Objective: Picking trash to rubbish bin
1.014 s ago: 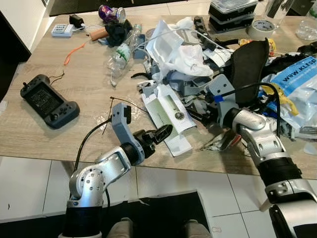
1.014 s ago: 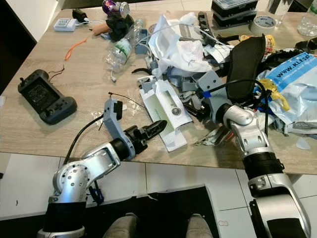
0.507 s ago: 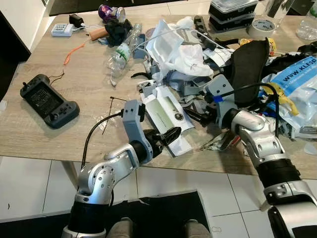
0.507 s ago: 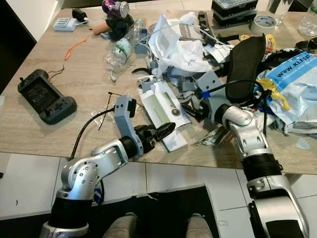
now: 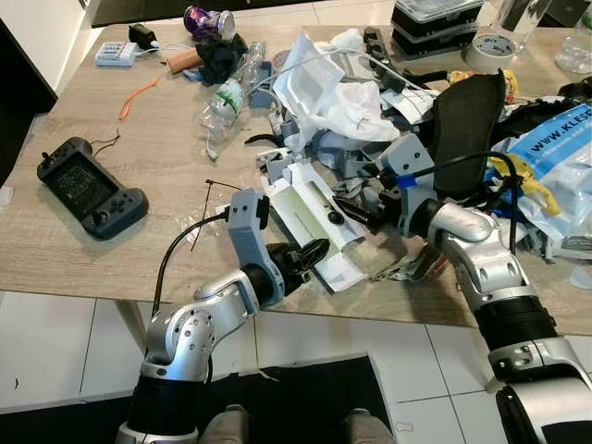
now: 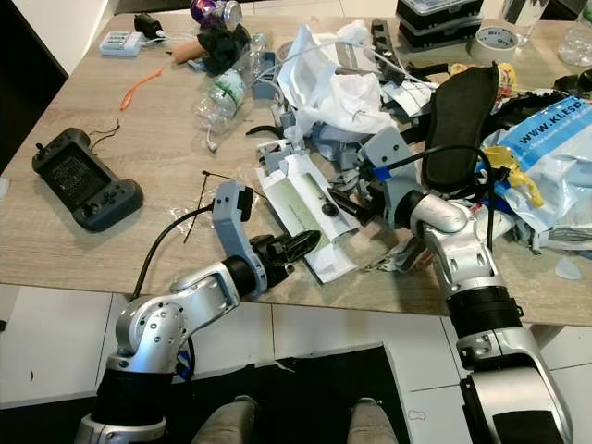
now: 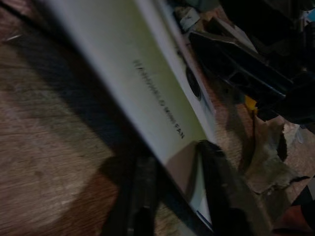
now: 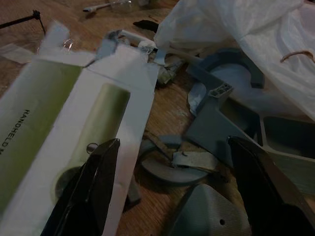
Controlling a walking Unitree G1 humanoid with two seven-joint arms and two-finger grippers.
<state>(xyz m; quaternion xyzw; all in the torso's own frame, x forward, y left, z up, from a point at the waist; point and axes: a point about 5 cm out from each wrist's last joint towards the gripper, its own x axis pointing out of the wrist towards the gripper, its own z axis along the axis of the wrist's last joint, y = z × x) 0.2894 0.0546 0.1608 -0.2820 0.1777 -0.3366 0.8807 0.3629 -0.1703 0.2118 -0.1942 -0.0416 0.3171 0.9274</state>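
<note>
A flat white and green cardboard box lies at the near edge of a pile of trash on the wooden table. My left gripper is at the box's near end, open around its edge; in the left wrist view one finger lies on top of the box and the other beside it. My right gripper hovers open over the box's far side and grey plastic scraps, its fingers spread wide with nothing between them.
The pile holds a white plastic bag, a crushed clear bottle, a black shoe sole and a blue printed bag. A black game controller lies at the left. The table's near edge runs just before my arms.
My left gripper has stayed at the box's near end. My right gripper has reached leftward over the box's far side.
</note>
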